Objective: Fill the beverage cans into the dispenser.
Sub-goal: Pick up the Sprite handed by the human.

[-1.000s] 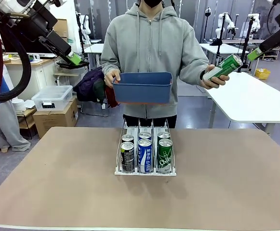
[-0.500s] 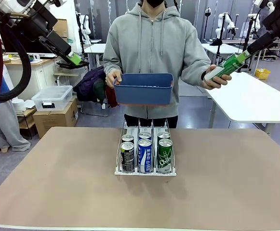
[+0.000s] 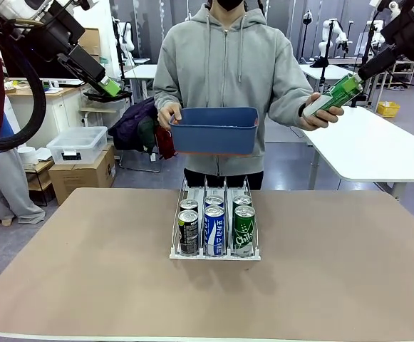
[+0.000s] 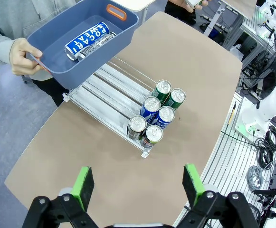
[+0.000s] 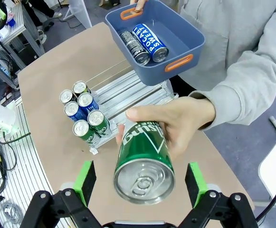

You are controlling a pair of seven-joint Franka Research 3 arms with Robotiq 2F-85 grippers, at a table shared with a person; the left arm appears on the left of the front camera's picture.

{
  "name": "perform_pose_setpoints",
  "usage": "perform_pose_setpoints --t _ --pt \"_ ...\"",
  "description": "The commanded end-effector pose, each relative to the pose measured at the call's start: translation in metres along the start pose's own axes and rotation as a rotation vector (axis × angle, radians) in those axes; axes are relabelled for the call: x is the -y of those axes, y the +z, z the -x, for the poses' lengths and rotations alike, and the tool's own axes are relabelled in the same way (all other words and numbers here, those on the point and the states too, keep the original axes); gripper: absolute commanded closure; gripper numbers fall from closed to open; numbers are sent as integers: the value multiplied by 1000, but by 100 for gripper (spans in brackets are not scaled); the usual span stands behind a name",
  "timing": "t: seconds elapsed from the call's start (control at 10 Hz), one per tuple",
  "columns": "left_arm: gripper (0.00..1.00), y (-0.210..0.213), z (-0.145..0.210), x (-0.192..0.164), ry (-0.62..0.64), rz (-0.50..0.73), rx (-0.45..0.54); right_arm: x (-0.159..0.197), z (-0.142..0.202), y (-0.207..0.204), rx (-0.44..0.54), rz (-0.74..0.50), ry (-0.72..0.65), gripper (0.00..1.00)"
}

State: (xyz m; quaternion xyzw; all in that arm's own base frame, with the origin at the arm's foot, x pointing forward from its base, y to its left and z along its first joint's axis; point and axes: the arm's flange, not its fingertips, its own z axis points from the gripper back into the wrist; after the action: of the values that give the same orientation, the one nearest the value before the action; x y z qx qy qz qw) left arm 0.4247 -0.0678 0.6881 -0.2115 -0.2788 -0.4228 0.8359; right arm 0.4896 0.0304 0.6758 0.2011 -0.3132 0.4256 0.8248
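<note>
**Green can** (image 5: 144, 164), held out top-first in the person's hand (image 5: 185, 121), high at the robot's right and well apart from the dispenser (image 3: 214, 254). It lies between the pads of the right hand (image 5: 141, 183), whose jaws stand wide and clear of the can wall on both sides. The person's grip covers the far half of the can; the near half, by the silver top, is bare. A sound take would close the pads squarely across that bare half, below the rim, gently enough not to dent the wall, and draw away only once the person lets go. The dispenser sits mid-tabletop (image 3: 85, 271) with six cans (image 3: 214, 229) upright at its near end, two to a lane; the far end is free. Above that end the person holds a blue bin (image 3: 212, 132) with further cans (image 5: 149, 42). The left hand (image 3: 109, 87), jaws wide, hangs high and holds nothing.
</note>
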Motion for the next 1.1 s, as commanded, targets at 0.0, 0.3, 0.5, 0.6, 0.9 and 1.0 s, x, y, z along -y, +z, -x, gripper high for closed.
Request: perform_pose_setpoints --t 0.0,0.3,0.5,0.6,0.9,1.0 --pt "0 2 0 0 4 9 -13 4 1 -14 31 -11 24 0" --pt "0 2 0 0 4 9 -13 3 1 -24 22 -34 21 0" --pt "0 2 0 0 4 9 -13 3 0 -29 31 -38 16 0" --pt "0 2 0 0 4 9 -13 3 -2 -30 19 -15 -1 0" --pt "0 2 0 0 4 9 -13 3 -2 -24 -11 -28 -4 20" --pt "0 2 0 0 4 9 -13 3 -2 -25 -12 -11 -28 20"
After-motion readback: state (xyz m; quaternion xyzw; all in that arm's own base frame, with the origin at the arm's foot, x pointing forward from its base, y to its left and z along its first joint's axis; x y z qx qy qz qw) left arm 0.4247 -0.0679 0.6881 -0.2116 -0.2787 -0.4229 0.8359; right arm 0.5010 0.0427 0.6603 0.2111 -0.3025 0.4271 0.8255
